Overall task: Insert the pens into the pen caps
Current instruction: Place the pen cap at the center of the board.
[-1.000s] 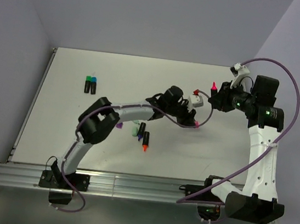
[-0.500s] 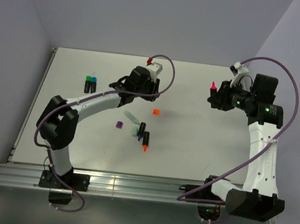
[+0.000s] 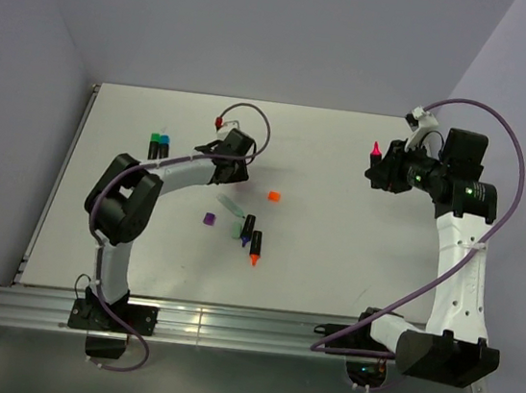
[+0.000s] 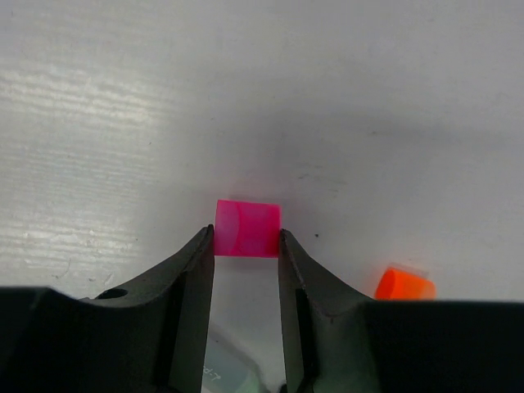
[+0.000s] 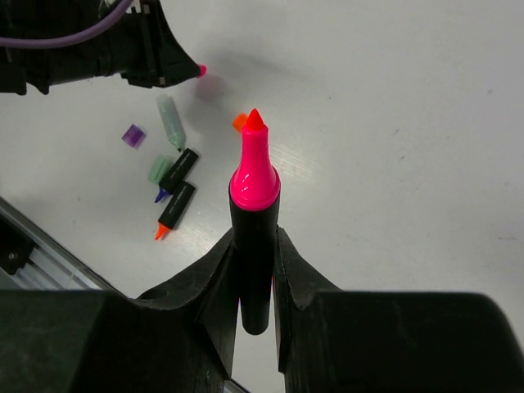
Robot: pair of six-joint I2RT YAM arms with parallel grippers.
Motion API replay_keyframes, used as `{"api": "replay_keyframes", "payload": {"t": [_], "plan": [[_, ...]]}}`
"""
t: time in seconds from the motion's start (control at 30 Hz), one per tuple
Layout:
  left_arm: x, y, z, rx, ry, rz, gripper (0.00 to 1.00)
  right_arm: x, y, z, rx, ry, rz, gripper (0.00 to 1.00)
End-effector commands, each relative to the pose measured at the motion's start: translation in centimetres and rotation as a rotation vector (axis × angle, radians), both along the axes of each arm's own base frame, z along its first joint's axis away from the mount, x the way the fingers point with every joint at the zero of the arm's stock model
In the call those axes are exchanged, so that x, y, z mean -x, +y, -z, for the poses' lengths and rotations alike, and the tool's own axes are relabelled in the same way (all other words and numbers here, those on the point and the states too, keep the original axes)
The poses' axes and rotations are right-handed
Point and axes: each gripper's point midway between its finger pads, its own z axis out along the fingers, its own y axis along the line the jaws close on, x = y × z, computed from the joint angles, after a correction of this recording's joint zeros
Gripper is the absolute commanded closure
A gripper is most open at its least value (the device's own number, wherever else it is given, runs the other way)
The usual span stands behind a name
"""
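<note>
My left gripper [image 4: 247, 239] is shut on a pink pen cap [image 4: 247, 229], pinched between the fingertips close over the white table [image 3: 333, 254]. In the top view this gripper [image 3: 241, 155] sits left of centre, toward the back. At the right, my right gripper [image 3: 380, 170] is shut on a black pen with a pink tip [image 5: 255, 205], held upright with the tip up. An orange cap [image 3: 274, 197], a purple cap [image 3: 209, 218], a purple-tipped pen [image 3: 250, 224] and an orange-tipped pen [image 3: 256, 246] lie mid-table. A pale green cap and a pale green pen lie beside them.
Two capped pens, one with a green cap and one with a blue cap [image 3: 158, 147], lie at the back left. The table's metal rail [image 3: 226, 327] runs along the near edge. Grey walls close in on both sides.
My left arm has swung from beside the right gripper back to the left and rear of the table, carrying the pink cap. The right arm and its pen have stayed still.
</note>
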Motion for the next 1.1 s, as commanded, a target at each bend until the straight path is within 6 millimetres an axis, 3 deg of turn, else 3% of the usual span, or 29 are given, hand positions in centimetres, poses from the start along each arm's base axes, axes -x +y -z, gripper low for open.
{"api": "replay_keyframes", "payload": {"t": [0.0, 0.1, 0.2, 0.3, 0.37, 0.4, 0.57, 0.67, 0.73, 0.87, 0.9, 0.93, 1.0, 1.07], "plan": [[-0.4, 0.1, 0.3, 0.028, 0.017, -0.130, 0.95, -0.4, -0.1, -1.5, 0.008, -0.039, 0.014, 1.00], [-0.5, 0.1, 1.0, 0.036, 0.042, -0.161, 0.96, -0.5, -0.3, -1.2, 0.013, -0.031, 0.019, 1.00], [-0.5, -0.4, 1.1, 0.053, 0.053, -0.163, 0.88, -0.5, -0.3, -1.1, 0.013, -0.025, 0.020, 1.00], [-0.2, -0.6, 1.1, 0.067, 0.063, -0.156, 0.74, -0.5, -0.3, -1.0, 0.016, -0.024, 0.020, 1.00], [0.3, -0.8, 1.2, 0.071, 0.072, -0.143, 0.58, -0.5, -0.3, -1.1, 0.020, -0.028, 0.019, 1.00], [0.3, -0.8, 0.9, 0.073, 0.068, -0.139, 0.46, -0.5, -0.3, -1.2, 0.021, -0.030, 0.019, 1.00], [1.0, -0.8, 0.1, 0.073, 0.063, -0.109, 0.27, -0.6, -0.2, -1.7, 0.018, -0.040, 0.013, 1.00], [0.6, -1.0, -2.0, 0.051, 0.015, -0.042, 0.26, -0.6, -0.2, -1.9, 0.016, -0.042, 0.011, 1.00], [0.0, -1.2, -5.5, 0.044, -0.060, 0.015, 0.24, -0.6, -0.2, -1.9, 0.016, -0.042, 0.011, 1.00], [-0.6, -0.9, -11.5, -0.182, -0.230, 0.375, 0.17, -0.7, 0.1, -1.6, 0.017, -0.034, -0.002, 1.00], [0.6, -2.3, -12.6, -0.177, -0.250, 0.548, 0.15, -0.8, 0.1, -1.6, 0.018, -0.032, -0.003, 1.00], [0.8, -1.9, -13.2, -0.327, -0.313, 0.781, 0.14, -0.8, 0.1, -1.6, 0.019, -0.033, -0.007, 1.00], [3.4, -3.6, -14.0, -0.329, -0.392, 1.163, 0.17, -0.8, 0.1, -1.5, 0.022, -0.033, -0.008, 1.00], [4.4, -1.4, -13.2, -0.486, -0.404, 1.462, 0.18, -0.9, 0.1, -1.2, 0.027, -0.027, -0.010, 1.00]]}}
